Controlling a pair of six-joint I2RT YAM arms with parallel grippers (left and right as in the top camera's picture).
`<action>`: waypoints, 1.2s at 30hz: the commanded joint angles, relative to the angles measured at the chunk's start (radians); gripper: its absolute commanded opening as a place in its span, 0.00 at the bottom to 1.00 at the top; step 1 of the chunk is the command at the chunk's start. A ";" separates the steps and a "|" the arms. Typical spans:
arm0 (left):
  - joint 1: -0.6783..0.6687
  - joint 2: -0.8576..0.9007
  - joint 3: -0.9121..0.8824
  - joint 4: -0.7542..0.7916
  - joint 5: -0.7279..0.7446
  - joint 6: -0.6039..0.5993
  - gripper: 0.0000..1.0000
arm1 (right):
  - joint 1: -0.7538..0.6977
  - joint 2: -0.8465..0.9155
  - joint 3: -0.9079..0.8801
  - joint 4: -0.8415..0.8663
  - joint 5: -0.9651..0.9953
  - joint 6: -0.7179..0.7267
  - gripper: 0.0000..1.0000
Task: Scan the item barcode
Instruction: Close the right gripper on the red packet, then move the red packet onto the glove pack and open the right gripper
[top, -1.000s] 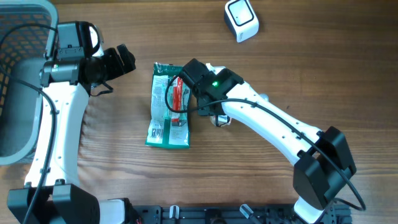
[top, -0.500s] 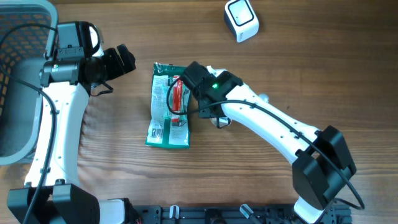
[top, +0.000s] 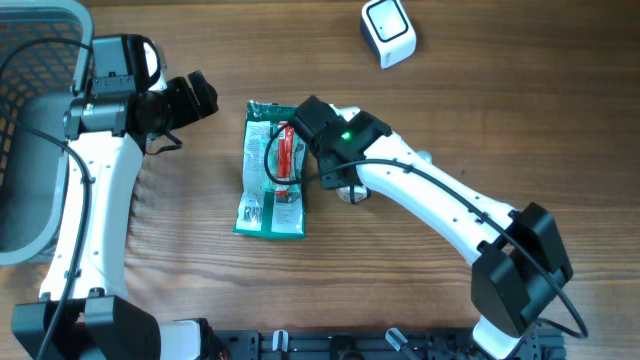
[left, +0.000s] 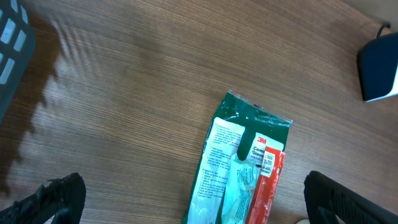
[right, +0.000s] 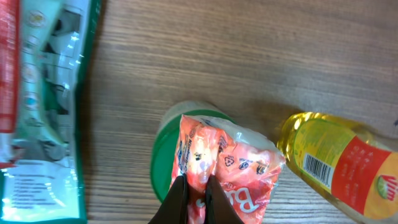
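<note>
In the right wrist view my right gripper (right: 194, 200) is shut, its dark fingers pinching a fold of a pink-red snack pouch (right: 233, 168). The pouch lies over a round green lid (right: 163, 163). From overhead the right wrist (top: 335, 140) covers the pouch and the fingers. The white barcode scanner (top: 388, 32) stands at the far edge, well away from the pouch. My left gripper (top: 195, 100) (left: 199, 208) hovers wide open over bare wood, left of a flat green packet (top: 272, 170), holding nothing.
The green packet (left: 242, 168) (right: 43, 106) with a red strip lies just left of the right gripper. A yellow oil bottle (right: 339, 158) with a barcode label lies right of the pouch. A grey mesh basket (top: 30, 130) fills the far left.
The right gripper's jaws have closed onto the pink pouch, and its wrist has not shifted. The left arm and the green packet have not moved.
</note>
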 joint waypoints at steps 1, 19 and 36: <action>0.005 -0.003 0.013 0.002 0.011 0.021 1.00 | 0.000 -0.081 0.078 -0.007 -0.065 -0.021 0.04; 0.005 -0.003 0.013 0.002 0.011 0.021 1.00 | 0.002 -0.005 -0.112 0.538 -0.934 -0.048 0.04; 0.005 -0.003 0.013 0.002 0.011 0.021 1.00 | 0.034 0.025 -0.380 0.955 -0.863 0.121 0.04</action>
